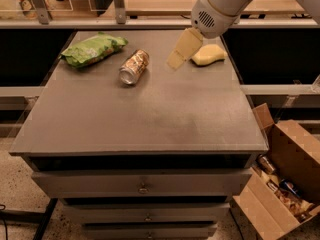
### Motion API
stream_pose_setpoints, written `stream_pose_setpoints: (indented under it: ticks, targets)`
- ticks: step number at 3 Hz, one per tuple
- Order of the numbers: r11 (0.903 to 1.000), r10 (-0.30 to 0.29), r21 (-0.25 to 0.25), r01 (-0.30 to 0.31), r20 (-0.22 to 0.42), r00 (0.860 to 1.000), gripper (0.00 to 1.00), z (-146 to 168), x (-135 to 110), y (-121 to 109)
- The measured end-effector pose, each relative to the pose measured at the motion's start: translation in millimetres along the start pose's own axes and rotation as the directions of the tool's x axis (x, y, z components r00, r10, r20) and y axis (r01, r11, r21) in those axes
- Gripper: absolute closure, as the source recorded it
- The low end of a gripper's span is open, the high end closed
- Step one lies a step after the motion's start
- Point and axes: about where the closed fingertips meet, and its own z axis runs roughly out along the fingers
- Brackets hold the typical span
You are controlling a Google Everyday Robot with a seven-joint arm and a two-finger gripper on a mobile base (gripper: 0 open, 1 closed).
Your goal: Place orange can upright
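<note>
We're in what reads as a robot test lab, not a home. Here's a plain grey counter [150,119] on a stack of drawers [142,184], standing on a speckled floor [15,194]. Behind it runs a metal rail [150,23] with upright posts [118,4]. On top lie just three odd things, well apart: a can [134,67] on its side, a bag [92,49] and a sponge [209,55]. A white robot arm [225,4] reaches in from top right, its pincer [179,54] hanging over the counter between can and sponge. Down right, an open cardboard box [285,184] sits on the floor, small goods inside.
</note>
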Motion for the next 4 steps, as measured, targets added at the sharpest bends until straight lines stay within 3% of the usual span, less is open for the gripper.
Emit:
stream_pose_setpoints:
  ticks: [1,2,3,4]
  targets:
    - [0.9966,0.04,-0.071,-0.043,-0.033,0.999,0.0,45.0,-32.7,11.2]
    - [0.9815,0.153,-0.105,-0.161,-0.078,0.985,0.0,108.0,-78.6,21.5]
    - [0.9692,0.245,-0.007,-0.246,-0.082,0.966,0.0,142.4,-121.6,29.0]
    - [0.9536,0.301,0.03,-0.3,-0.091,0.949,0.0,151.9,-128.8,32.0]
